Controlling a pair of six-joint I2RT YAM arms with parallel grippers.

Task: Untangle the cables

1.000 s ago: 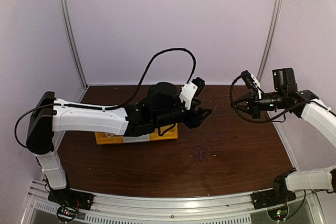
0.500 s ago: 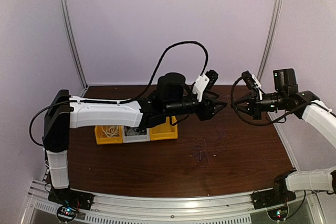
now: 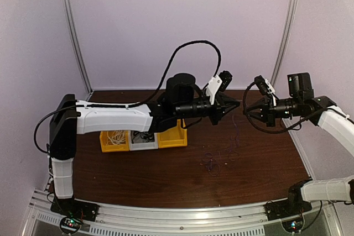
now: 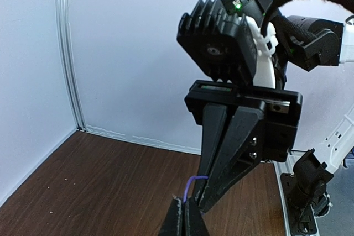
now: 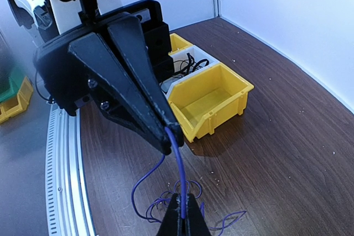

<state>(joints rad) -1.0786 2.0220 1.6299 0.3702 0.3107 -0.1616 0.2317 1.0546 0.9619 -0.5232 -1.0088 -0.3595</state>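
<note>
A dark blue cable (image 5: 178,164) runs taut between my two grippers, held high above the table. My left gripper (image 4: 185,218) is shut on one short stretch of the cable (image 4: 194,183). Tip to tip with it, my right gripper (image 5: 182,218) is shut on the same cable just beside. In the top view the left gripper (image 3: 237,104) and right gripper (image 3: 248,110) nearly touch. The rest of the blue cable hangs down to a loose tangle (image 3: 212,163) on the table. A white cable (image 3: 114,137) lies in a yellow bin, a black cable (image 5: 188,62) in a grey one.
Three small bins stand in a row under the left arm: a yellow bin (image 3: 108,146), a grey bin (image 3: 142,145) and an empty yellow bin (image 5: 213,95). The table's back wall and side posts close in the space.
The left arm has swung right and up to meet the right gripper, and its jaws have gone from open to shut on the blue cable. The right arm has stayed still.
</note>
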